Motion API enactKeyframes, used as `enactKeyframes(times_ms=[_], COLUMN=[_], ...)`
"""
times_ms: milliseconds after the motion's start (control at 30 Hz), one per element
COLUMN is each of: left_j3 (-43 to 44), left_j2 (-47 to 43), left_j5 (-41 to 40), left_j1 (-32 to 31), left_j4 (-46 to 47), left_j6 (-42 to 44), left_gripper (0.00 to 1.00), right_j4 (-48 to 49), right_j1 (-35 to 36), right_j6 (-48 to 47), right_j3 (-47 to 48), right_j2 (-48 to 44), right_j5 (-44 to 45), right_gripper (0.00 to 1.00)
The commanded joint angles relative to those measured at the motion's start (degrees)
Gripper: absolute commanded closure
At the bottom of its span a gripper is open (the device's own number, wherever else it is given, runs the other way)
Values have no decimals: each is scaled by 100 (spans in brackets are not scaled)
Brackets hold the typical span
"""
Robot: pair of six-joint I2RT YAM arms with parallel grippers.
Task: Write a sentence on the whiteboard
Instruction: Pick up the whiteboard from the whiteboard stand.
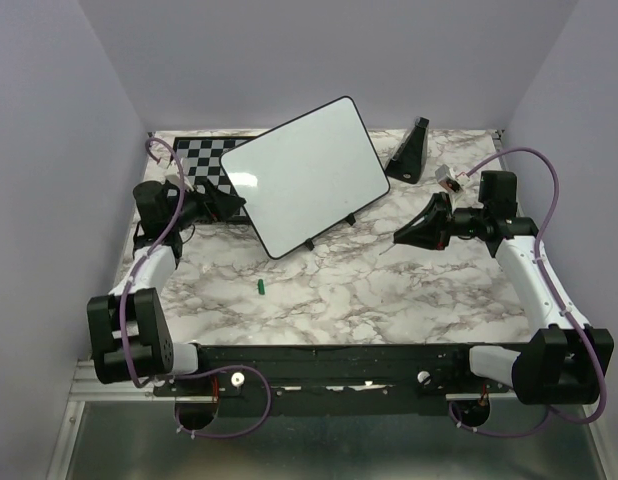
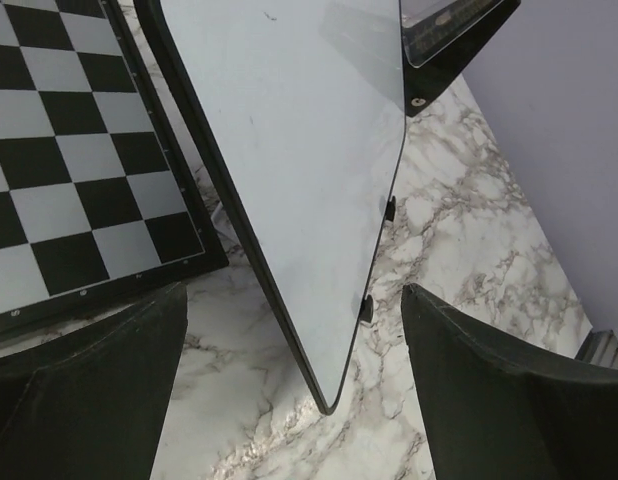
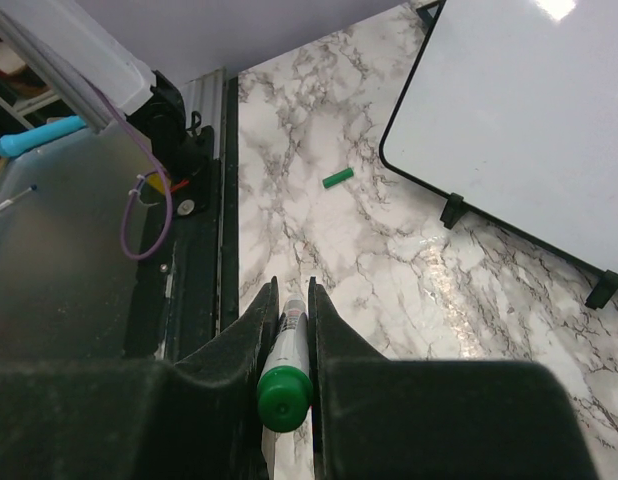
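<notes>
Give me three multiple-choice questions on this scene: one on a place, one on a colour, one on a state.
1. Where is the green cap relative to the whiteboard? A on it; B on the table, on its side nearest the arms; C behind it.
2. The marker end showing in the right tool is: A red; B green; C black.
3. The whiteboard's face is: A blank; B full of writing; C under a cloth.
Answers: B, it lies on bare marble; B, the right wrist view shows green; A, no words on it.
</notes>
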Motion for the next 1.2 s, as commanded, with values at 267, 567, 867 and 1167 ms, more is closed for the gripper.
enactKeyframes(times_ms=[267, 567, 867, 1167], left_j3=[372, 513, 416, 671], left_j2=[1894, 2906, 2924, 2598], left_j5=[923, 1002, 677, 404], left_j1=[9, -35, -105, -193], left_j4=[3600, 5807, 5474, 4174], left_j6=[-1511, -3156, -2830, -2031], left_gripper=[20, 28, 31, 33], right_j4=[-104, -104, -104, -104], right_j1=[-28, -28, -28, -28], right_j6=[-129, -138, -147, -155], right_j3=[180, 189, 206, 197], right_j2=[64, 134, 205, 258], right_j5=[-397, -327, -300, -274], right_gripper=[99, 99, 99, 99])
